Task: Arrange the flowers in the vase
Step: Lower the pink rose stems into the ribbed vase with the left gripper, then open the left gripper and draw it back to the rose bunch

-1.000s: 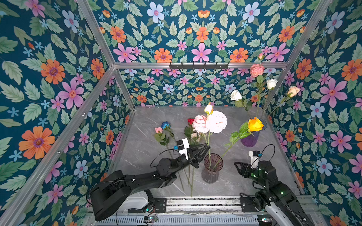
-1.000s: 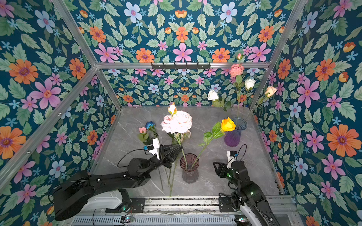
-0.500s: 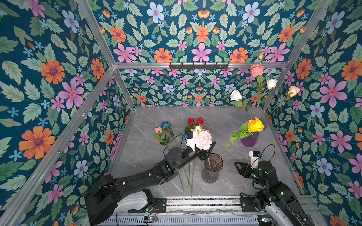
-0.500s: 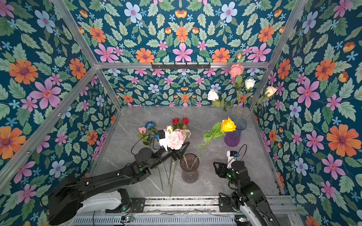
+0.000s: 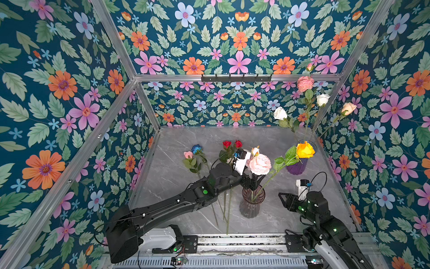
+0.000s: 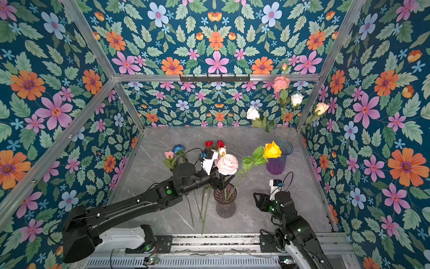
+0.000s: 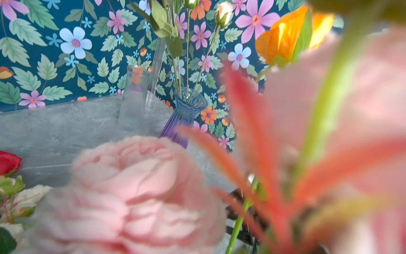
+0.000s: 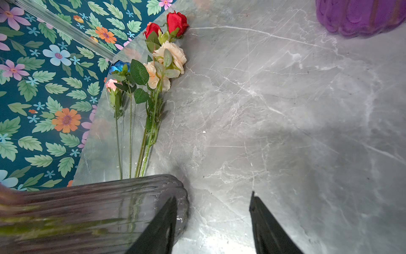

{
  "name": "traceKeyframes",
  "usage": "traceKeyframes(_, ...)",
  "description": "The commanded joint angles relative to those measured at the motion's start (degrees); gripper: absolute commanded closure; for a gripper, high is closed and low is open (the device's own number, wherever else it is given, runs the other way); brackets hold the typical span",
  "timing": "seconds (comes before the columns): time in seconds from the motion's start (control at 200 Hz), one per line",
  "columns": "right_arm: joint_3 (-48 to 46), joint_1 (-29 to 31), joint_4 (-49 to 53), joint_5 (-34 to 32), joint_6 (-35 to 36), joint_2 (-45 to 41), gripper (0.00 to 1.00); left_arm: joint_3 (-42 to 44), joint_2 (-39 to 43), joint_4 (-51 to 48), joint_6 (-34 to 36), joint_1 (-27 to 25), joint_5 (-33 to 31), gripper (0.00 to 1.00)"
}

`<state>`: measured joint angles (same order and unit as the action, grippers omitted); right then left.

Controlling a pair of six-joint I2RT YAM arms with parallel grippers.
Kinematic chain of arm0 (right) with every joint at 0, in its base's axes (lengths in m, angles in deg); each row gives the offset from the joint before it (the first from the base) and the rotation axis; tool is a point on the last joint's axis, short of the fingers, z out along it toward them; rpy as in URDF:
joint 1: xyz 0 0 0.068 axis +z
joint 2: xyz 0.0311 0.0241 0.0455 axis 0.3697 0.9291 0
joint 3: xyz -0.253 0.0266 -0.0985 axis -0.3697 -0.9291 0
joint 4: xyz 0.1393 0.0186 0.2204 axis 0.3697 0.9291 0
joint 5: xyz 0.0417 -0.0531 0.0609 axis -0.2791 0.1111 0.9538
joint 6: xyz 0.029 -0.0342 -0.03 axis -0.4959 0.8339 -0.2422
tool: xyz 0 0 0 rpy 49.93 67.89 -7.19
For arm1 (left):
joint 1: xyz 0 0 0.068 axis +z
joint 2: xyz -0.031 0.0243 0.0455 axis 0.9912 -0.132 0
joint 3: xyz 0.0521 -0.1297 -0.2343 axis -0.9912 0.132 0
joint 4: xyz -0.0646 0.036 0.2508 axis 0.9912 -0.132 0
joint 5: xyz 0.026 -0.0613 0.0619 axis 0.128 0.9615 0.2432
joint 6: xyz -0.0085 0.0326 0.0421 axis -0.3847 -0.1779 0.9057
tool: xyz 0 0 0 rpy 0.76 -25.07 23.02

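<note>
Left gripper: jaws spread above the mouth of the smoky vase, either side of the pink peony stem; whether they touch it cannot be told.
Right gripper: fingers parted, nothing between them, just beside that vase.
Smoky vase: holds the pink peony and the orange-yellow rose.
Purple vase: holds tall white, pink and cream flowers.
Marble table: red roses, cream blooms, blue rose and small pink rose lying loose.

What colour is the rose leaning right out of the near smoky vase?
Orange-yellow, with green leaves. The rose shows best in a top view.
</note>
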<state>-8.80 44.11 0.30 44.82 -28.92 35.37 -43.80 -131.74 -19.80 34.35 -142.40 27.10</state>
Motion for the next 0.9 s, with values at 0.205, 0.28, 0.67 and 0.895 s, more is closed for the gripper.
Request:
traceKeyframes(0.205, 0.05, 0.08, 0.41, -0.65, 0.1, 0.06, 0.45, 5.76, 14.87, -13.44, 2.67, 0.08, -3.85, 0.0)
traceKeyframes(0.28, 0.0, 0.09, 0.34, -0.62, 0.06, 0.19, 0.45, 8.11, 18.29, -11.63, 2.79, 0.05, -2.29, 0.0)
traceKeyframes(0.67, 0.07, 0.08, 0.34, -0.56, 0.04, 0.69, 0.45, 11.17, 25.21, -20.27, 4.27, 0.84, -12.44, 0.15)
traceKeyframes(0.895, 0.14, 0.07, 0.09, -0.55, 0.14, 0.94, 0.45, 11.57, 26.81, -34.04, -2.18, 3.34, -28.52, 0.07)
